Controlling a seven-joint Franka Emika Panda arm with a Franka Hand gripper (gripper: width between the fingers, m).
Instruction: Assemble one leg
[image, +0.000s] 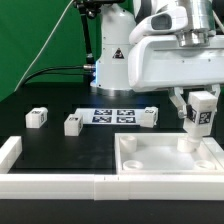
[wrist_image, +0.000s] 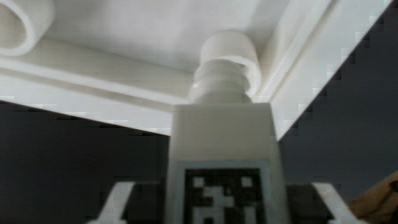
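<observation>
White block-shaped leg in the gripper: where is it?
Exterior view's right: the white plastic block-shaped leg stands upright in the two-finger gripper, its round tip at a far corner of the white square tray.

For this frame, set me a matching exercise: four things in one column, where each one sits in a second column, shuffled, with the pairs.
Things
1. held leg
2. marker board
3. loose leg
4. tray-like piece

Places
A. flat on the black table, between two ungripped legs
B. upright in the end effector, round end down at a corner of the tray-like piece
C. at the exterior view's right, below the end effector
D. farthest toward the exterior view's left, untouched

Pairs: 1-B, 2-A, 3-D, 4-C
</observation>
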